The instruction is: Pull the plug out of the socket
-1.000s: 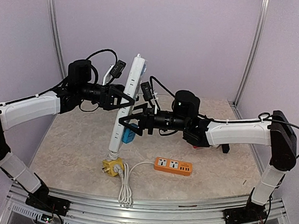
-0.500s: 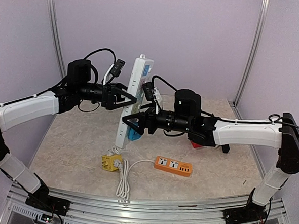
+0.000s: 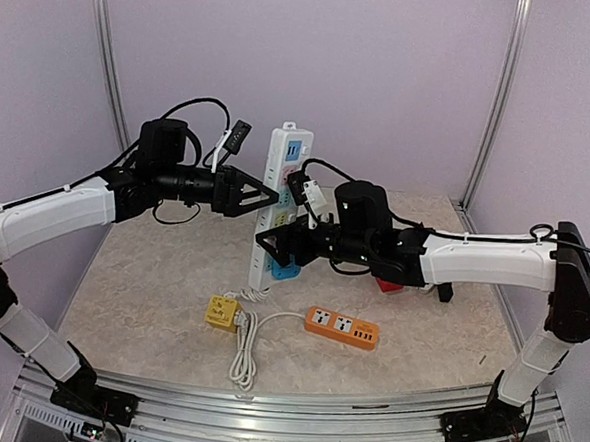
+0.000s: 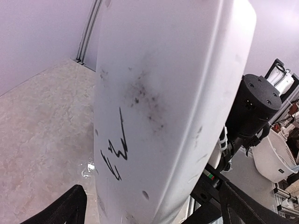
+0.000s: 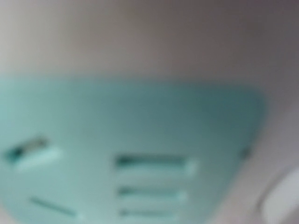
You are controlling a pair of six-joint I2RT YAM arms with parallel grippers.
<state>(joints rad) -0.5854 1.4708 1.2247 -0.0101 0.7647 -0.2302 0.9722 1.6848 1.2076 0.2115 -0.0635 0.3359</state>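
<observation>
A long white socket strip (image 3: 280, 180) with coloured outlet panels stands upright in the air above the table. My right gripper (image 3: 276, 248) is shut across its lower part; the right wrist view is filled by a blurred teal outlet panel (image 5: 140, 140) and shows no fingers. My left gripper (image 3: 273, 195) is open at the strip's left side. In the left wrist view the strip's scuffed white back (image 4: 163, 93) sits between the spread fingertips (image 4: 70, 207) without touching them. A yellow plug block (image 3: 223, 312) lies on the table below the strip, and a white cord appears to join the two.
An orange power strip (image 3: 342, 327) lies on the table to the right of the yellow block. Its coiled white cable (image 3: 244, 353) lies near the front edge. A red object (image 3: 386, 284) is partly hidden behind my right arm. Purple walls close in the back and sides.
My left gripper has opened and let go of the strip. The right gripper has carried the strip right and down until it stands upright. The yellow block has slid a little farther back.
</observation>
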